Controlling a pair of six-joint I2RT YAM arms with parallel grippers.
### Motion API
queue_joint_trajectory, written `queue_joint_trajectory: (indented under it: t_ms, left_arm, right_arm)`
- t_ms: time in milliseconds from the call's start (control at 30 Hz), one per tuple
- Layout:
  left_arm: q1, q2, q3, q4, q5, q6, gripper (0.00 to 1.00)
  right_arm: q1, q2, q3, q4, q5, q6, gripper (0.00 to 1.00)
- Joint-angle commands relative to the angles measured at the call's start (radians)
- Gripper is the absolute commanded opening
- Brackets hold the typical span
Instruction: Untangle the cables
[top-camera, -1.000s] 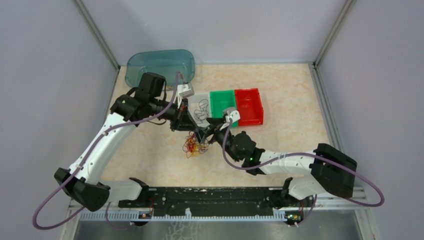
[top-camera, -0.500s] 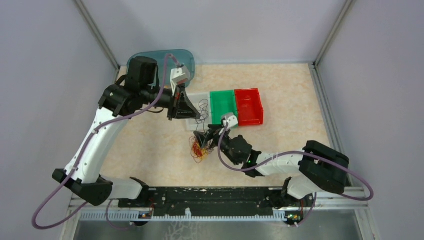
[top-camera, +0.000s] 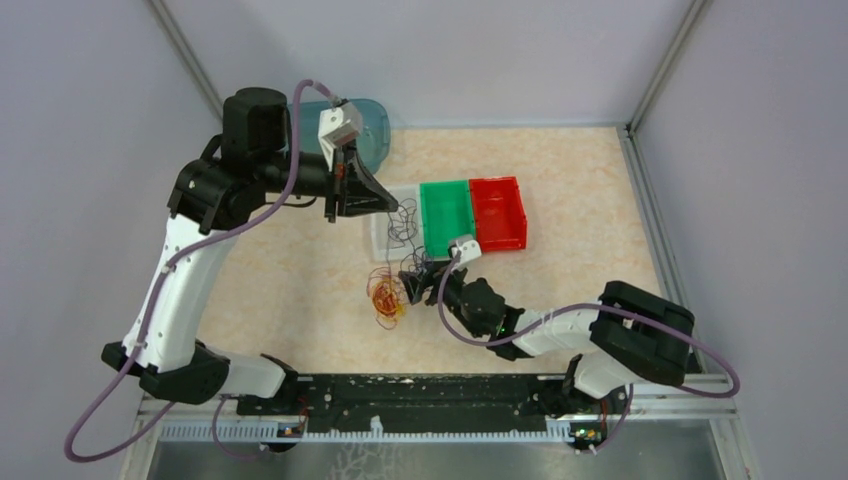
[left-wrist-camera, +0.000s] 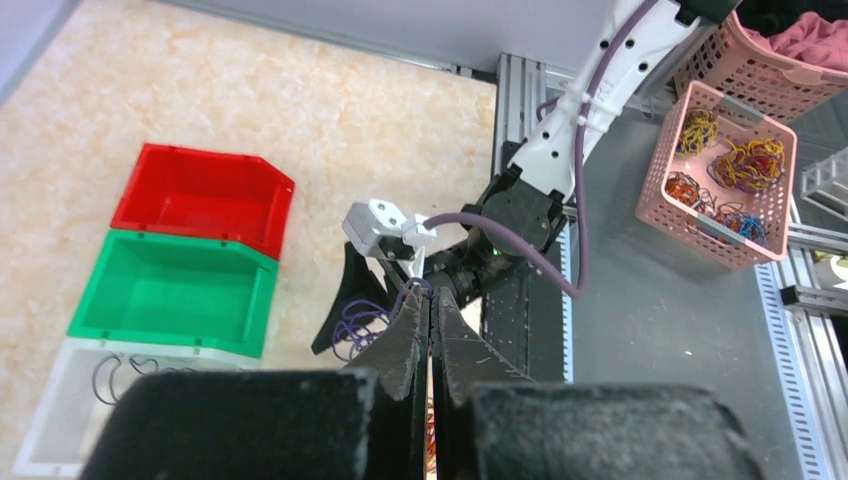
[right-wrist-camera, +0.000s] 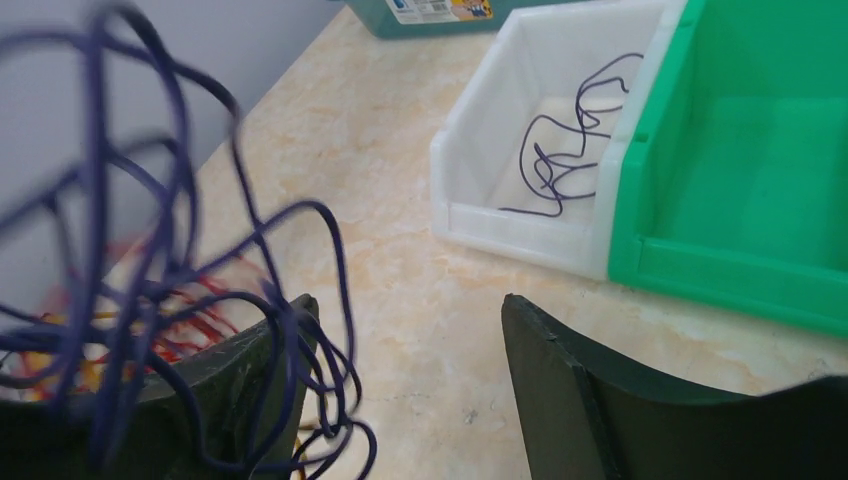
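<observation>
**Left gripper** (left-wrist-camera: 428, 300): pinched tight on the purple cable (right-wrist-camera: 95, 150) and raised near the white bin (right-wrist-camera: 470, 215).

**Right gripper** (right-wrist-camera: 405, 320): jaws apart, gripping nothing. Loops of that cable lie draped over one finger.

**Red and yellow clump** (top-camera: 385, 297): hanging above the worktop (top-camera: 580, 270), just beside the right gripper.

**Risk:** a lift from here may catch the loops on that finger. That would tighten the tangle or drag the clump along.

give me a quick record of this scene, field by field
left tool: shut on the purple cable, high above the table
right tool: open, low, purple cable draped over one finger
clump: red and yellow cables hanging above the table beside the right tool
white bin: one loose purple cable inside
green bin: empty
red bin: empty
</observation>
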Motion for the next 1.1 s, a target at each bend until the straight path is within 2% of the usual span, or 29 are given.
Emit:
queue_joint_trajectory:
  t_ms: [0,233,433,500,833,933,1067]
  left_arm:
    - [-0.006,0.003,0.093,0.024,-0.007,-0.022,0.00]
    - [-0.006,0.003,0.177,0.057,-0.042,-0.042,0.00]
    - [-0.006,-0.011,0.228,0.095,-0.102,-0.039,0.00]
    - [-0.006,-0.020,0.240,0.125,-0.146,-0.032,0.00]
    - [-0.007,-0.114,0.224,0.449,-0.528,0.045,0.00]
    - [-0.006,-0.130,0.233,0.531,-0.598,0.072,0.00]
    - [-0.006,-0.119,0.291,0.554,-0.640,0.113,0.00]
  right_arm:
    - [0.013,0.022,-0.033,0.022,0.028,0.048,0.67]
    - [0.013,0.049,-0.050,0.023,0.036,0.084,0.58]
    - [0.013,0.053,-0.066,0.024,0.037,0.097,0.38]
    - [0.013,0.058,-0.070,0.023,0.038,0.106,0.34]
    - [0.012,0.067,-0.167,0.063,0.074,0.205,0.35]
    - [0.013,0.069,-0.195,0.078,0.080,0.236,0.35]
    - [0.013,0.069,-0.217,0.074,0.088,0.260,0.36]
